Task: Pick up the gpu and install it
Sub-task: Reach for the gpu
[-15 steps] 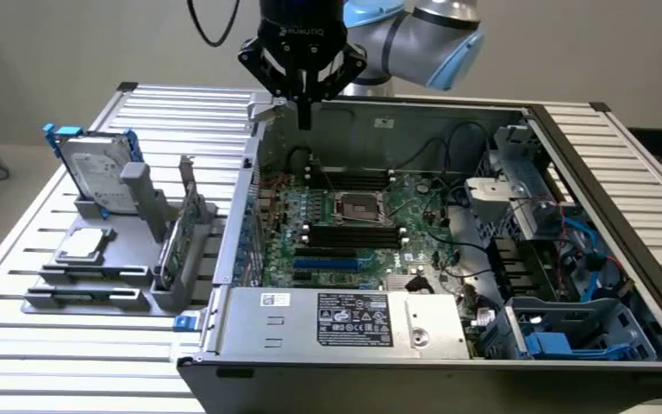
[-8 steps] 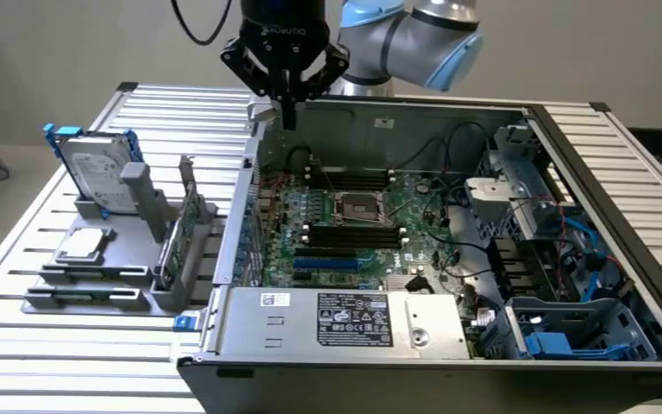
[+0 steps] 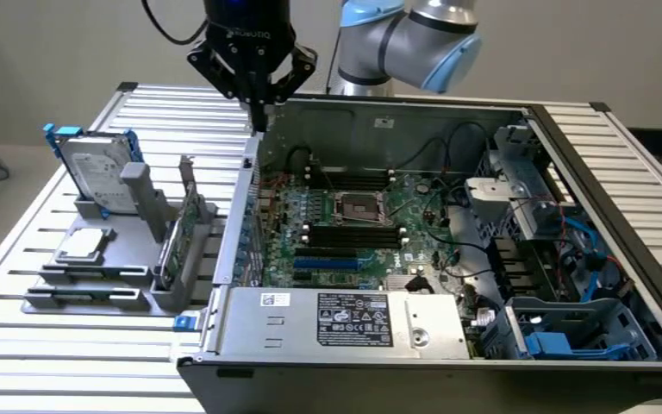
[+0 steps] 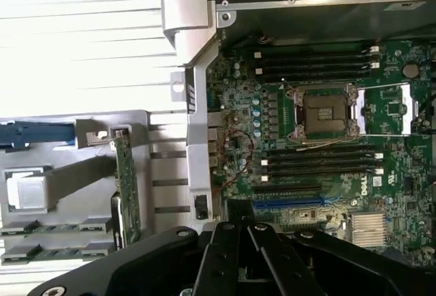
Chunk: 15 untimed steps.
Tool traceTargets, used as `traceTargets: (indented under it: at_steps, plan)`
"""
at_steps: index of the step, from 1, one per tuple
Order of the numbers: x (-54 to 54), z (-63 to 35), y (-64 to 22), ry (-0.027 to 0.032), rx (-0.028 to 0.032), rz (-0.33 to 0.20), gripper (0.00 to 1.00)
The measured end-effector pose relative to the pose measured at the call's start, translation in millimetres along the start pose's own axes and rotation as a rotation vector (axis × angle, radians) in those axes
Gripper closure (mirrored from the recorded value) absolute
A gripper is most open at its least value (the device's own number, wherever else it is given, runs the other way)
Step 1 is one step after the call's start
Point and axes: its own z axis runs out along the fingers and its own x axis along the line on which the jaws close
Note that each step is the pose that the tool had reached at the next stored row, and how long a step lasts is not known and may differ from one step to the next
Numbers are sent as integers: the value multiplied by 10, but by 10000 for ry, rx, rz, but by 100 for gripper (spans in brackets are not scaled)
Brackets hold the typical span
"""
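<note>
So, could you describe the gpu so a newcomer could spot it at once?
Start at the open computer case; on the exterior view's left of it sits a grey rack. The gpu is the thin green card standing on edge nearest the case, unlike the silver blue-railed drive and flat square chip.

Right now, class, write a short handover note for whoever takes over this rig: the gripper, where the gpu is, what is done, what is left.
Gripper: jaws shut, holding nothing, above the open computer case, at its wall on the exterior view's left.
Gpu: standing on edge in the grey holder outside the case, untouched.
Done: nothing visible.
Left: gpu not yet picked up, not yet installed on the motherboard.
</note>
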Motion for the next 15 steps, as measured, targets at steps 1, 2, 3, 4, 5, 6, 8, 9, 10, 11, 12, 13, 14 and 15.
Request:
traceTargets:
  at_steps: [1,2,3,4,5,6,8,9,10,11,12,13,14,15]
  plan:
    - [40,6,-3,31,12,2,89]
    - [81,13,-7,64,25,2,89]
    - [121,19,-10,96,38,3,89]
    - [161,25,-13,129,51,6,89]
    - [201,31,-17,161,65,7,89]
    - [237,36,-20,204,86,9,89]
    - [275,37,-22,360,178,15,89]
    - [293,38,-24,443,229,19,89]
    - [311,39,-25,527,279,23,89]
    - [330,40,-26,611,330,27,89]
    - [348,40,-28,694,382,30,89]
    - [369,41,-29,768,428,35,89]
    - [394,43,-31,825,477,37,89]
    - [424,47,-35,854,514,40,89]
